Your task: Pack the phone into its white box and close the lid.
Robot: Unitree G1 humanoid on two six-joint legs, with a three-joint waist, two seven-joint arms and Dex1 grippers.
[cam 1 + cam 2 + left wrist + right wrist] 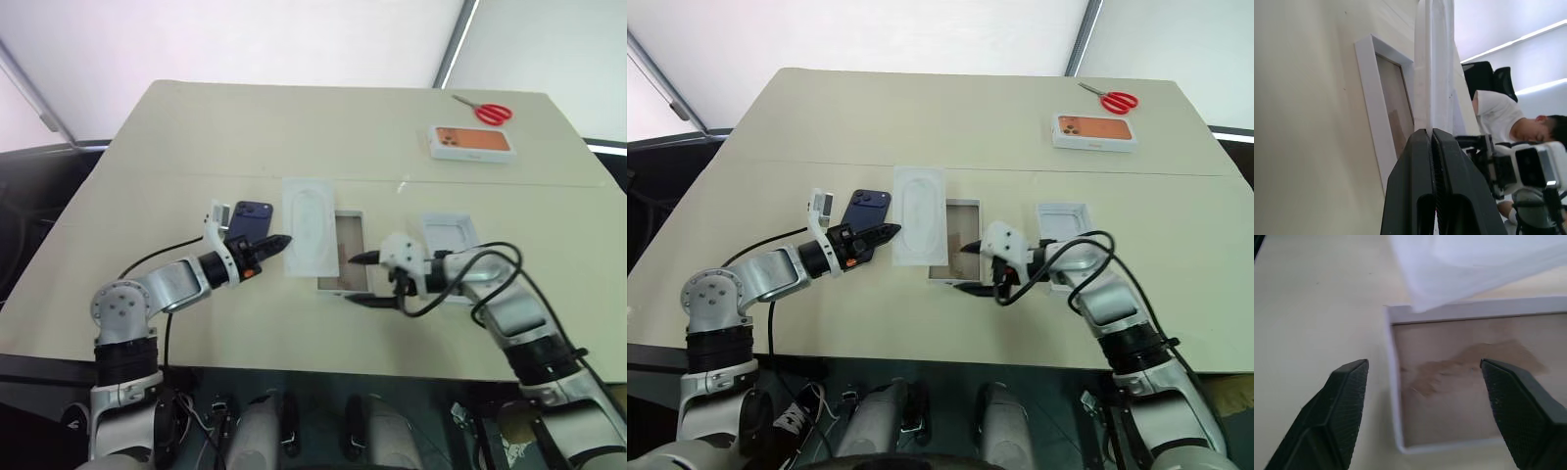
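Pinching insert [311, 223] edge, left hand [281, 241]

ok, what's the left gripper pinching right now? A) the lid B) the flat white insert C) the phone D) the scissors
B: the left gripper is shut on the edge of the flat white insert, lifted beside the white box; the phone lies on the table behind it.
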